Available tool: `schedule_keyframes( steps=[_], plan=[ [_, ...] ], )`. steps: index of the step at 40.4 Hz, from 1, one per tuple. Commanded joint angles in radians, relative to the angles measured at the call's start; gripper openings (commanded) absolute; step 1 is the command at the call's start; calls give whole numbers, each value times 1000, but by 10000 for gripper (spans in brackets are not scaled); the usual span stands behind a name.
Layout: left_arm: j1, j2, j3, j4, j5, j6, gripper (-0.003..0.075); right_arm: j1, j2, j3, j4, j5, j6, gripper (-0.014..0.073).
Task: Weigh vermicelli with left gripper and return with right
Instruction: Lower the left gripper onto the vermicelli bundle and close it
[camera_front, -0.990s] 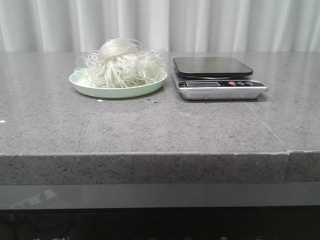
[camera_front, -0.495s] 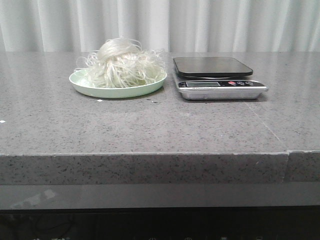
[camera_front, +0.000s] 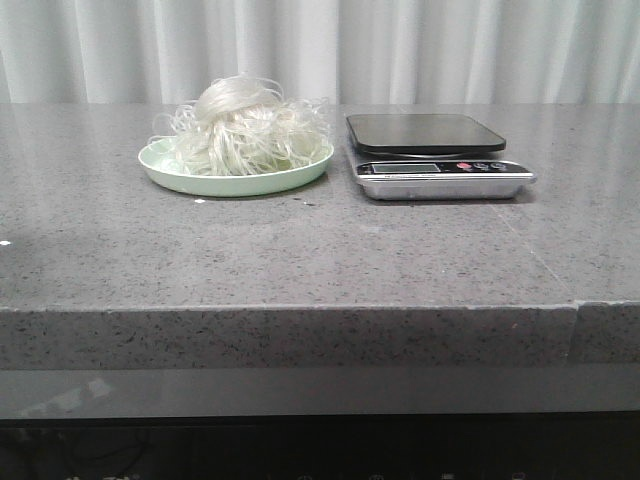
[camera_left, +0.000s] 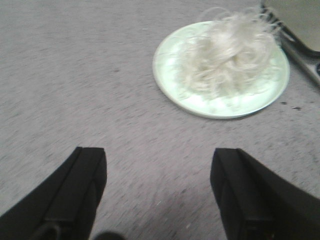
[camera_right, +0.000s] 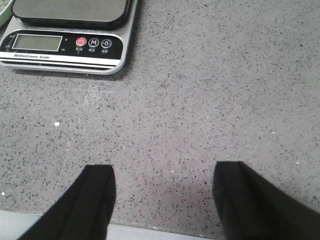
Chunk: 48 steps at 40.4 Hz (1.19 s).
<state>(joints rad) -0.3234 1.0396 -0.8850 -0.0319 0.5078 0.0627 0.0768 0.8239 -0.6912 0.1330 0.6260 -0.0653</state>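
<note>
The vermicelli, a fluffy whitish mound, lies on a pale green plate at the back left of the grey stone table. It also shows in the left wrist view on the plate. A kitchen scale with a dark platform stands right of the plate; it also shows in the right wrist view. My left gripper is open and empty over bare table, short of the plate. My right gripper is open and empty near the table's front edge, short of the scale. Neither gripper shows in the front view.
The table's front edge runs across the front view, with a seam at the right. White curtains hang behind. A corner of the scale lies beside the plate in the left wrist view.
Nothing has visibly changed in the front view.
</note>
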Motion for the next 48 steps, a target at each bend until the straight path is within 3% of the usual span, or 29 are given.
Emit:
schedule_keyframes(
  steps=[1, 23, 39, 43, 48],
  plan=[
    [-51, 86, -98, -13, -89, 4, 526, -5, -1, -33, -1, -46, -7, 540],
    [-137, 569, -470, -15, -106, 4, 526, -5, -1, -33, -1, -45, -7, 540],
    [-137, 751, -578, 21, -208, 4, 525, -5, -1, -33, -1, -44, -7, 540],
    [-141, 752, -578, 21, -224, 4, 487, -5, -1, -33, -1, -44, -7, 540],
    [-142, 752, -578, 21, -217, 4, 379, -5, -1, -33, -1, -44, -7, 540]
  ],
)
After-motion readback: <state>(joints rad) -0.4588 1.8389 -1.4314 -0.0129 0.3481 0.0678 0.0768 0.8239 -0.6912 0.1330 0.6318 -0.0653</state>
